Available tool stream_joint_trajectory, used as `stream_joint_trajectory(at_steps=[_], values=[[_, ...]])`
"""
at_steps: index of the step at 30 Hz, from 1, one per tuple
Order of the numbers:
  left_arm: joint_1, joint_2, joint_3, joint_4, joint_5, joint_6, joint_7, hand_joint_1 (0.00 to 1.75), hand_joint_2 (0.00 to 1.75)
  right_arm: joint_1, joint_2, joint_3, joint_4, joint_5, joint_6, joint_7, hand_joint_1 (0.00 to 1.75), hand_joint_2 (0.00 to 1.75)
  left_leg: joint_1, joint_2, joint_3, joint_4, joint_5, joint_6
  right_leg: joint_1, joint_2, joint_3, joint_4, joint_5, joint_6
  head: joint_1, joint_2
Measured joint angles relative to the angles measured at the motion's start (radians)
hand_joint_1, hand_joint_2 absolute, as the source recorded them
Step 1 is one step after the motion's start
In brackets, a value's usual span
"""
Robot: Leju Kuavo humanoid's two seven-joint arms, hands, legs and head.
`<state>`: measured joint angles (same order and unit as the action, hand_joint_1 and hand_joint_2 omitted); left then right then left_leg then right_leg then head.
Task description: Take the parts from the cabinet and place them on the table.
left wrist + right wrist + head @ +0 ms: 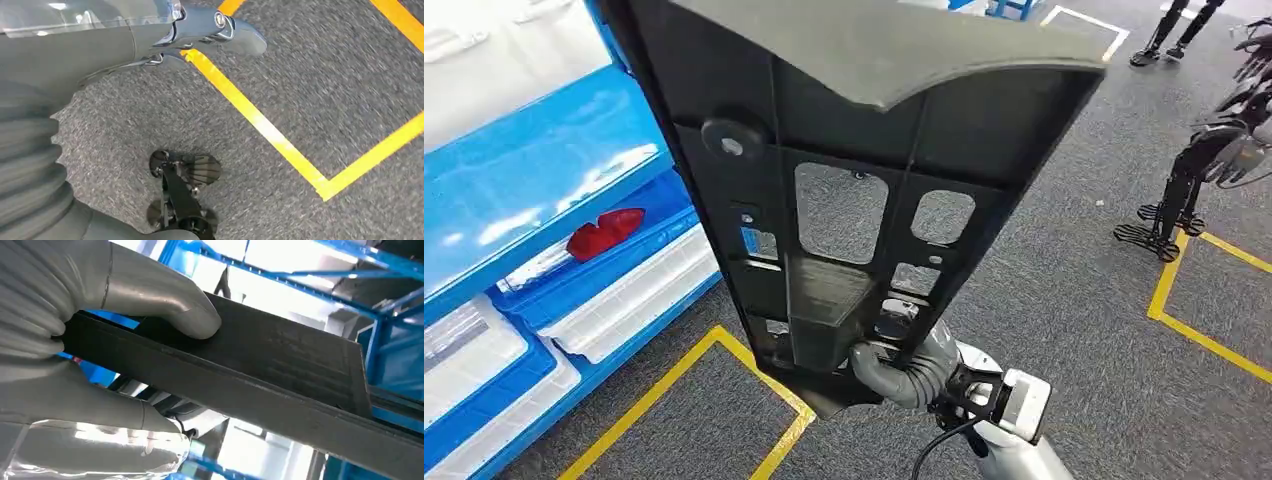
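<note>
Right robot hand (902, 368) grips black perforated panel (844, 190).

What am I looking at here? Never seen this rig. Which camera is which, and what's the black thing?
It is a two-legged humanoid robot with two arms and fingered hands. The head view looks forward and down: the right hand holds up a large black plastic panel by its lower edge, beside blue cabinet shelves with a red part in a bin. The right wrist view shows that hand's thumb pressed on the panel. The left wrist view looks down past the left hand, which holds nothing, at grey carpet with yellow tape.
</note>
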<state>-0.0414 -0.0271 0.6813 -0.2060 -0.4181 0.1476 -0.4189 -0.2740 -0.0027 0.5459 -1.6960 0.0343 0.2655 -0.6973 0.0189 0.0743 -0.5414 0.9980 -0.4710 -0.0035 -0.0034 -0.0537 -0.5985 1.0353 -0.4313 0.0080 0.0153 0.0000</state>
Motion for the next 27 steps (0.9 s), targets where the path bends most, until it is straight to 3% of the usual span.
stream_joint_trajectory(at_steps=[1,5,6,7,8,10,11,12,13,14,15,16,18,20,21,22,23,25,26,27], values=[[0.001,-0.001,0.000,0.000,0.003,-0.006,0.000,0.00,1.75,0.000,0.000,0.000,-0.003,0.003,-0.001,0.000,1.75,1.75,-0.007,0.007,0.000,0.000,-0.003,-0.005,0.014,-0.034,0.008,-0.022,-0.017,-0.008,-0.001,0.000],[-0.002,-0.008,0.006,0.000,0.023,-0.014,0.013,0.00,1.75,0.004,-0.001,0.001,-0.013,0.010,-0.002,0.000,1.75,1.75,-0.008,0.045,0.011,-0.005,-0.007,-0.028,0.014,0.016,-0.001,-0.029,-0.008,-0.026,0.000,0.000],[-0.003,-0.010,0.012,0.000,0.024,-0.019,0.013,0.00,1.75,0.007,-0.001,0.001,-0.018,0.011,0.000,0.000,1.75,1.75,-0.002,0.020,0.009,0.004,-0.019,-0.034,0.004,0.026,0.007,-0.037,-0.002,-0.032,-0.002,0.000],[-0.003,-0.014,0.016,0.000,0.022,-0.024,0.014,0.00,1.75,0.004,-0.001,0.001,-0.021,0.011,0.001,0.000,1.75,1.75,-0.001,-0.028,-0.007,0.047,-0.052,-0.035,0.004,0.036,0.008,-0.039,0.000,-0.040,-0.003,0.000],[0.000,-0.016,0.016,0.000,0.013,-0.028,0.016,0.00,1.75,0.005,0.000,0.001,-0.022,0.011,0.001,-0.001,1.75,1.75,0.000,-0.051,-0.039,0.119,-0.093,-0.035,0.004,0.045,0.007,-0.039,0.000,-0.044,-0.008,0.000],[0.005,-0.018,0.017,0.000,0.008,-0.024,0.017,0.00,1.75,0.011,-0.002,0.001,-0.023,0.005,0.001,0.000,1.75,1.75,0.000,-0.065,-0.122,0.291,-0.161,-0.036,0.009,0.073,0.006,-0.038,0.000,-0.047,-0.011,0.000],[0.007,-0.019,0.017,0.000,0.008,-0.024,0.015,0.00,1.75,0.015,-0.003,0.000,-0.023,-0.005,0.006,0.000,1.75,1.75,0.000,-0.065,-0.145,0.330,-0.163,-0.035,0.011,0.086,0.006,-0.036,0.000,-0.047,-0.011,0.000],[0.007,-0.020,0.017,0.000,0.008,-0.024,0.012,0.00,1.75,0.017,-0.005,-0.001,-0.023,-0.013,0.010,0.000,1.75,1.75,0.000,-0.066,-0.144,0.318,-0.141,-0.033,0.011,0.099,0.007,-0.035,0.000,-0.047,-0.010,0.000],[0.007,-0.020,0.017,0.000,0.008,-0.024,0.008,0.00,1.75,0.017,-0.006,-0.002,-0.023,-0.018,0.014,0.000,1.75,1.75,0.000,-0.067,-0.120,0.257,-0.096,-0.030,0.011,0.114,0.008,-0.033,0.000,-0.046,-0.011,0.000],[0.006,-0.021,0.017,0.000,0.008,-0.026,0.006,0.00,1.75,0.017,-0.006,-0.002,-0.023,-0.021,0.017,0.000,1.75,1.75,0.000,-0.075,-0.077,0.158,-0.040,-0.027,0.011,0.129,0.010,-0.030,-0.001,-0.045,-0.011,0.000],[0.006,-0.021,0.017,0.000,0.009,-0.026,0.005,0.00,1.75,0.017,-0.006,-0.002,-0.023,-0.021,0.019,0.000,1.75,1.75,0.001,-0.101,-0.037,0.067,0.005,-0.022,0.011,0.141,0.010,-0.027,-0.003,-0.042,-0.011,0.000],[0.006,-0.021,0.018,0.000,0.009,-0.027,0.003,0.00,1.75,0.018,-0.006,-0.002,-0.023,-0.021,0.021,0.000,1.75,1.75,0.002,-0.149,-0.018,0.024,-0.003,-0.018,0.013,0.152,0.006,-0.022,-0.005,-0.036,-0.010,0.000],[0.005,-0.025,0.018,0.000,0.008,-0.024,-0.001,0.00,1.75,0.018,-0.007,-0.003,-0.024,-0.027,0.027,0.000,1.75,1.75,-0.002,-0.137,-0.017,0.013,-0.002,-0.016,0.006,0.170,-0.005,-0.018,-0.002,-0.025,-0.011,0.000],[0.001,-0.027,0.020,0.000,0.012,-0.017,-0.002,0.00,1.75,0.019,-0.010,-0.009,-0.026,-0.035,0.036,0.000,1.75,1.75,-0.004,-0.119,-0.013,0.009,0.004,-0.006,0.003,0.190,-0.009,-0.022,0.004,-0.010,-0.010,0.000],[0.000,-0.035,0.021,0.000,0.013,-0.014,-0.002,0.00,1.75,0.017,-0.011,-0.011,-0.026,-0.037,0.040,0.000,1.75,1.75,0.006,-0.103,-0.009,-0.001,0.011,0.003,0.003,0.181,-0.010,-0.016,-0.002,-0.008,-0.011,0.000],[-0.002,-0.034,0.024,0.000,0.013,-0.011,-0.002,0.00,1.75,0.013,-0.013,-0.012,-0.026,-0.039,0.041,0.000,1.75,1.75,0.003,-0.093,-0.007,-0.004,0.012,0.010,0.010,0.126,-0.024,0.015,-0.026,-0.004,-0.005,0.000],[0.000,-0.035,0.024,0.000,0.014,-0.010,-0.002,0.00,1.75,0.010,-0.013,-0.012,-0.026,-0.039,0.042,0.000,1.75,1.75,0.001,-0.082,-0.007,-0.004,0.012,0.012,0.008,0.090,-0.057,0.082,-0.064,0.002,0.000,0.000],[0.004,-0.035,0.026,0.000,0.014,-0.010,-0.002,0.00,1.75,0.011,-0.014,-0.013,-0.026,-0.039,0.042,0.000,1.75,1.75,-0.002,-0.057,-0.008,-0.003,0.010,0.014,0.000,0.066,-0.140,0.248,-0.133,0.009,0.000,0.000],[0.004,-0.036,0.026,0.000,0.014,-0.011,-0.001,0.00,1.75,0.011,-0.015,-0.013,-0.025,-0.039,0.042,0.000,1.75,1.75,-0.002,-0.045,-0.008,-0.003,0.009,0.014,-0.003,0.064,-0.167,0.299,-0.143,0.012,-0.001,0.000],[0.004,-0.036,0.028,0.000,0.012,-0.011,0.000,0.00,1.75,0.011,-0.016,-0.013,-0.025,-0.039,0.042,0.000,1.75,1.75,-0.002,-0.033,-0.008,-0.003,0.008,0.013,-0.006,0.063,-0.169,0.298,-0.128,0.015,0.000,0.000]])
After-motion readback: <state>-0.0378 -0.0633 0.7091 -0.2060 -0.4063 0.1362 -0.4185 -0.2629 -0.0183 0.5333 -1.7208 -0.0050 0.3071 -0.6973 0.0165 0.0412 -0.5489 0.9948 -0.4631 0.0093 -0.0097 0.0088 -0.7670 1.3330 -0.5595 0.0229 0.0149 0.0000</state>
